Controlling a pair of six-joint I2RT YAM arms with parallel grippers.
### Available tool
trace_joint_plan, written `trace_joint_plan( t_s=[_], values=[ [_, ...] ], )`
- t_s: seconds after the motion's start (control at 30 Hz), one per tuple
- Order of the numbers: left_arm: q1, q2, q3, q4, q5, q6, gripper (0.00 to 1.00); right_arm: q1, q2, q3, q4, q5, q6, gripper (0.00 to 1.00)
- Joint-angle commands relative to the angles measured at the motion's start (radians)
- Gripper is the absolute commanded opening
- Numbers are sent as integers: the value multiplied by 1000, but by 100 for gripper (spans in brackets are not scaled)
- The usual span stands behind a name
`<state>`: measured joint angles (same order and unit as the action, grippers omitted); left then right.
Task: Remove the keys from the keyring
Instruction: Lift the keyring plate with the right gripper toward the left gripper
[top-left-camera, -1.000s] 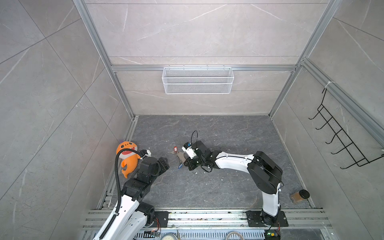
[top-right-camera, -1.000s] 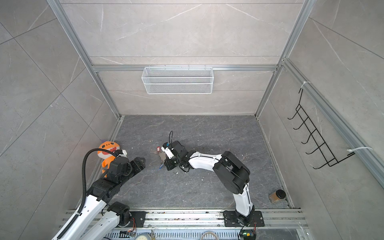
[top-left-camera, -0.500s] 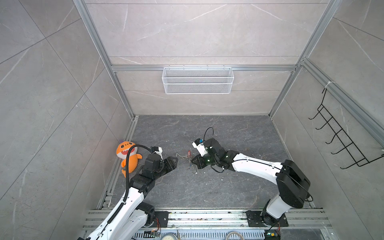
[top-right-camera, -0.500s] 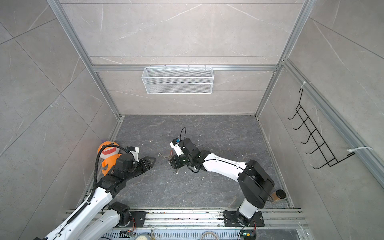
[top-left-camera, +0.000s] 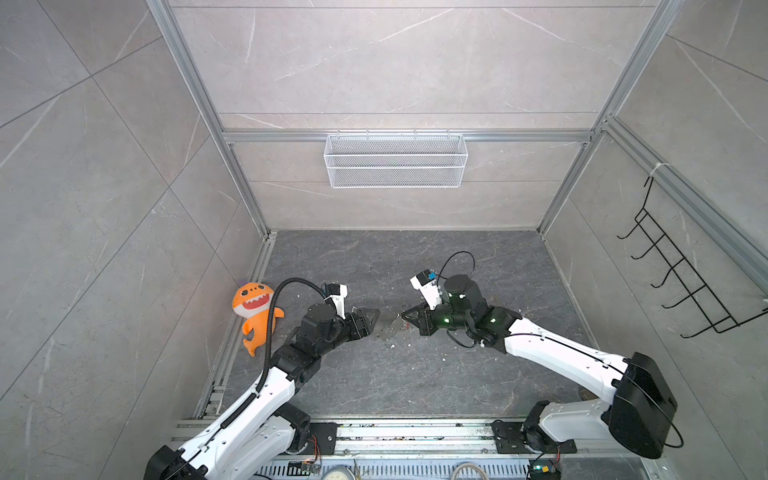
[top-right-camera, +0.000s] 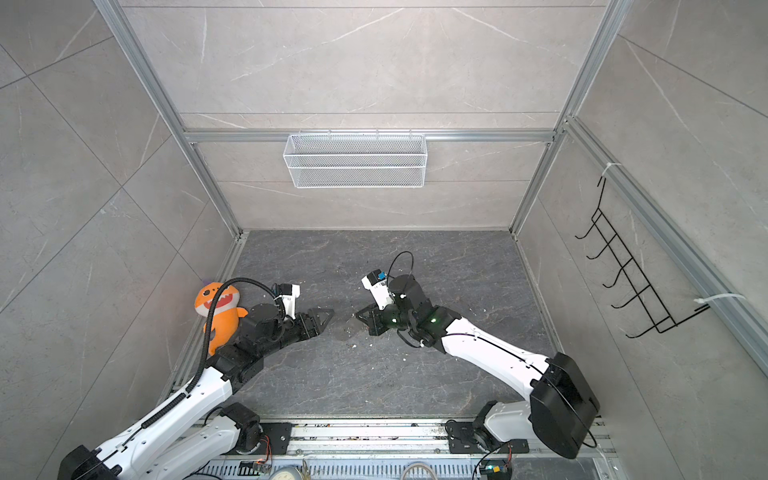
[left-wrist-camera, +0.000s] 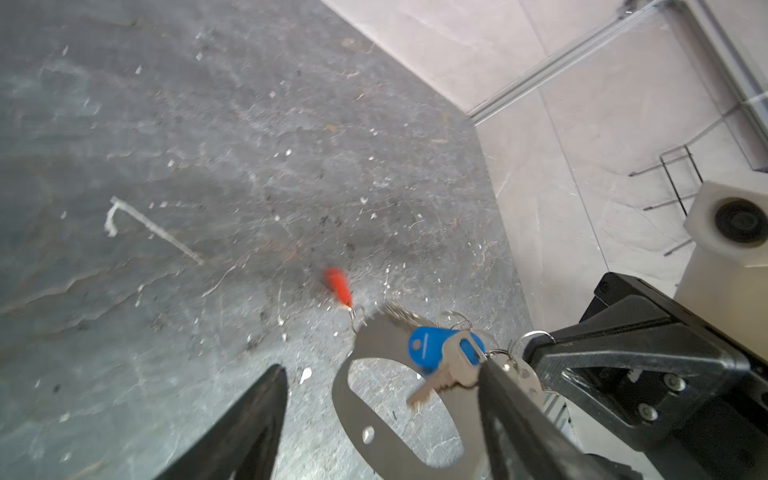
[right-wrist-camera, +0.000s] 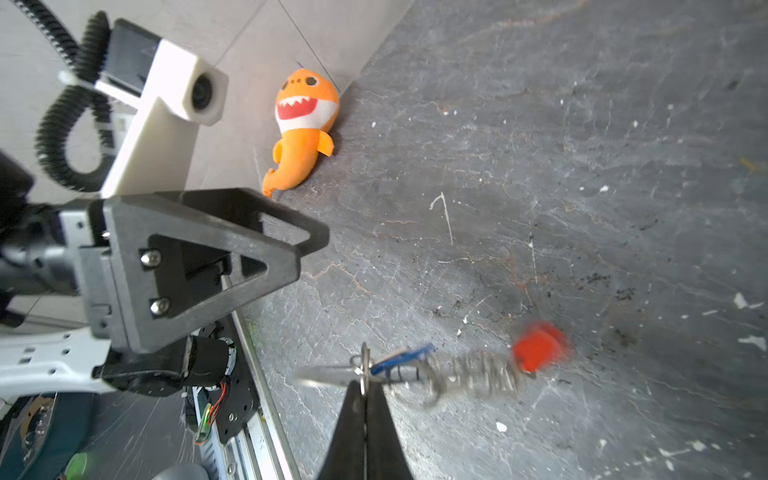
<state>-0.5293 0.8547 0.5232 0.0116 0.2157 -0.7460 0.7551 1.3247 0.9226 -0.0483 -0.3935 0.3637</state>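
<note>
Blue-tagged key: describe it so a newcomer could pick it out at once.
Over the middle of the dark grey stone floor, the right gripper is shut on a thin silver keyring. Right by that grip, a small silver key with a blue plastic tag lies across the rim of the flat grey oval fob. The other key's red-orange tag sits farther out.

In both top views we look steeply down from high above the six o'clock edge toward the back wall (top-left-camera: 395, 62) at twelve. Our left wrist camera (right-wrist-camera: 199, 93) and right wrist camera (left-wrist-camera: 735, 220) sit close, facing each other across the keyring (left-wrist-camera: 380, 343), which both see.
</note>
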Motion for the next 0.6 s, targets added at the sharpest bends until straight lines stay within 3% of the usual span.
trace_joint_plan(
  t_s=[0.0, 0.23, 0.43, 0.57],
  values=[
    [-18, -13, 24, 118, 48, 43, 77, -14, -64, -32, 86, -52, -45, 0],
    [-66, 19, 56, 163, 98, 88, 73, -49, -158, -113, 208, -131, -116, 0],
    [-140, 21, 78, 178, 115, 147, 70, -111, -184, -102, 216, -280, -140, 0],
    [-149, 13, 73, 211, 175, 155, 67, -130, -210, -109, 206, -293, -151, 0]
  ],
)
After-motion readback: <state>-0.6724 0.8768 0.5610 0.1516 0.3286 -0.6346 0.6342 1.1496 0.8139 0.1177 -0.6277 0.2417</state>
